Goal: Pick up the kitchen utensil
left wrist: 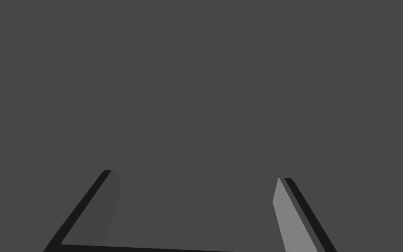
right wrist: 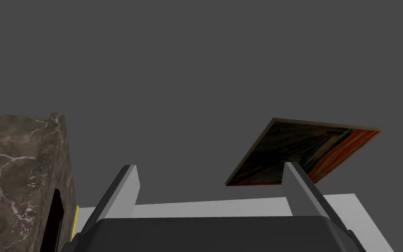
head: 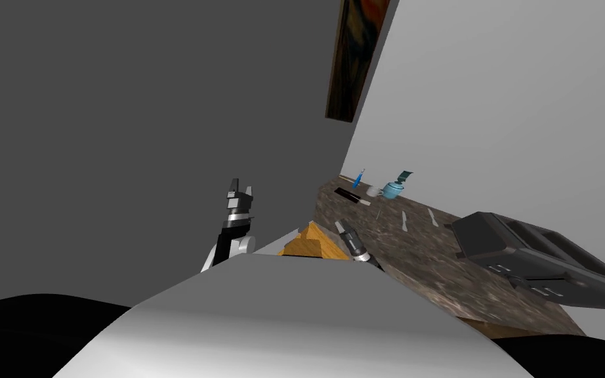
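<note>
Head view: the right gripper [head: 339,226], fingers spread, hangs well short of the flat pale utensil [head: 404,220], so a low reach might clip the counter [head: 439,275] edge.

Slim utensils lying flat on the counter, off to my right

I can make out two pale utensils side by side on the mottled brown stone counter [head: 419,262]. The first pale utensil [head: 404,220] and the second pale utensil [head: 432,217] both lie flat, apart from each other, between the teal pot [head: 393,191] and the dark toaster [head: 537,256]. A dark-handled utensil [head: 351,195] with a light tip lies flat near the counter's far end, just beside the pot. All three are too small for me to tell their kind, or which one is meant.
</note>
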Controlling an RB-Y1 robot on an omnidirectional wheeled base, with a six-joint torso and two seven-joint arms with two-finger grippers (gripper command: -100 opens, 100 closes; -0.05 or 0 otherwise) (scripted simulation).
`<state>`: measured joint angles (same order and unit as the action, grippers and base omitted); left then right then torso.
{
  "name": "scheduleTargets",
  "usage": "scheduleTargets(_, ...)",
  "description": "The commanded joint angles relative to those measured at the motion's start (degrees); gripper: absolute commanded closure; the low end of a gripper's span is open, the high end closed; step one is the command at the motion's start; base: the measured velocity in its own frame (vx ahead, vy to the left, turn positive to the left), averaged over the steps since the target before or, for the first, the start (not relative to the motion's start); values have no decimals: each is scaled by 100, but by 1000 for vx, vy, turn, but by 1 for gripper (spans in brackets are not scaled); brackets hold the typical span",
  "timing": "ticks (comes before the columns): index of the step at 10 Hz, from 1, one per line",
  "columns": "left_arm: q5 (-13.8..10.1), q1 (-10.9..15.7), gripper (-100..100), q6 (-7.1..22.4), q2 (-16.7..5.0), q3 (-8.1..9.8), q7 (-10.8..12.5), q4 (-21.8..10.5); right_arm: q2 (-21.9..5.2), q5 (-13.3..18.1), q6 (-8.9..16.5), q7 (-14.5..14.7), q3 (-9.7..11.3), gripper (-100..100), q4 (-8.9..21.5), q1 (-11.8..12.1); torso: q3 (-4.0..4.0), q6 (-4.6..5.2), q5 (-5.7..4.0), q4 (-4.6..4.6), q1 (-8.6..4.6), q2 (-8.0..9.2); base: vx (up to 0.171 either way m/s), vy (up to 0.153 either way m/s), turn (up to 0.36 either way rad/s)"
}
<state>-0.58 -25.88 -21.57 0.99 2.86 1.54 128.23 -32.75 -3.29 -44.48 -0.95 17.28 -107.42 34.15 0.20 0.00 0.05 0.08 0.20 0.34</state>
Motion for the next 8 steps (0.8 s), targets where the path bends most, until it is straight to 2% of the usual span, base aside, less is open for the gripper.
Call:
scheduleTargets(1,0,0,0,0,0,0,0,0,-272,11,7,-34,63,-100,72,86,0,0,0,0,0,0,-55,64,123)
scheduleTargets(2,0,-1,0,0,0,1,0,0,-446,44,-70,-96,215,-100,339,113,-3,2,0,0,-4,-6,-51,93,230)
scheduleTargets(3,0,0,0,0,0,0,0,0,-587,44,-70,-96,215,-100,392,113,-4,-1,1,-1,4,-8,-48,82,90)
scheduleTargets(4,0,-1,0,0,0,1,0,0,-788,84,-140,-156,371,-100,600,136,-5,2,1,-1,0,-11,-49,90,209)
scheduleTargets(5,0,0,0,0,0,0,0,0,-901,84,-140,-156,371,-100,716,136,-5,0,1,-2,4,-10,-32,68,89)
scheduleTargets(6,0,-1,0,0,0,1,0,0,-1086,131,-204,-212,529,-100,871,152,-7,3,0,-2,-4,-14,-30,69,234)
scheduleTargets(7,0,0,0,0,0,0,0,0,-1215,131,-204,-212,529,-100,1045,152,-8,-1,-1,-3,-5,-15,-22,54,95)
scheduleTargets(8,0,-2,0,0,-1,1,0,0,-1435,185,-260,-266,687,-100,1215,163,-9,4,-1,-3,-12,-17,-25,60,204)
